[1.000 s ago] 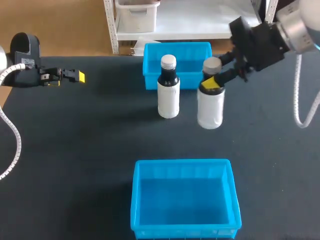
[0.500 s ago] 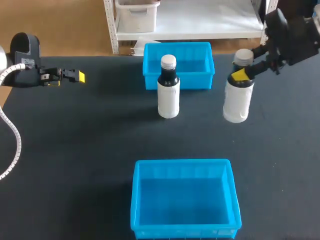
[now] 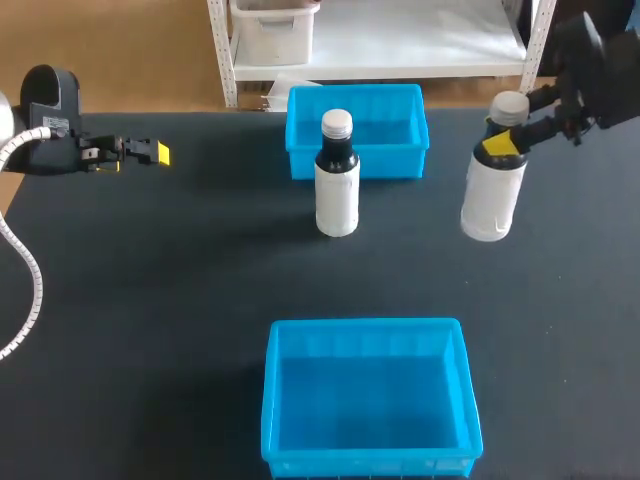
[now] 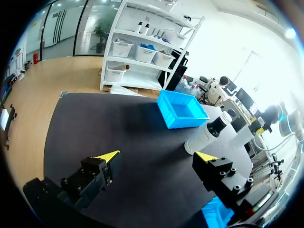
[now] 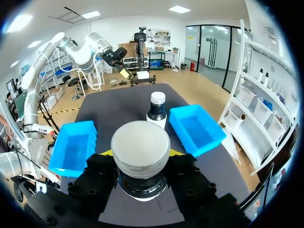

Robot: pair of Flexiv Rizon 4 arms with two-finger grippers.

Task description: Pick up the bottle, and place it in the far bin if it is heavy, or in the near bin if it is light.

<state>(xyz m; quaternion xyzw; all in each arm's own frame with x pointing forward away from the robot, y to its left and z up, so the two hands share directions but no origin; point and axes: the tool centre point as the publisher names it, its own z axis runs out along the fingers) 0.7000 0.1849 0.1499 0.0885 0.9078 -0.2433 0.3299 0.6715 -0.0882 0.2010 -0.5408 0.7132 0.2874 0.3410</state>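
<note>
Head view: the right hand (image 3: 503,146) comes in from the right and is clenched on the neck of a white bottle (image 3: 490,200) with a grey cap, well to the right of the far bin (image 3: 300,160). Whether the bottle's base touches the dark counter (image 3: 150,300) cannot be told. A dark-necked bottle (image 3: 337,185) stands upright just in front of the far bin. The near bin (image 3: 365,326) sits at the counter's near edge. The left hand (image 3: 152,153) hangs at the far left.

Left wrist view: the left hand (image 4: 156,156) is released, fingers wide apart with nothing between them. Ahead lie the far bin (image 4: 166,111) and both bottles.

Right wrist view: the right hand (image 5: 141,156) grasps the white bottle (image 5: 140,142) from both sides below its cap. Ahead stands the dark-necked bottle (image 5: 156,109), between the two bins.
</note>
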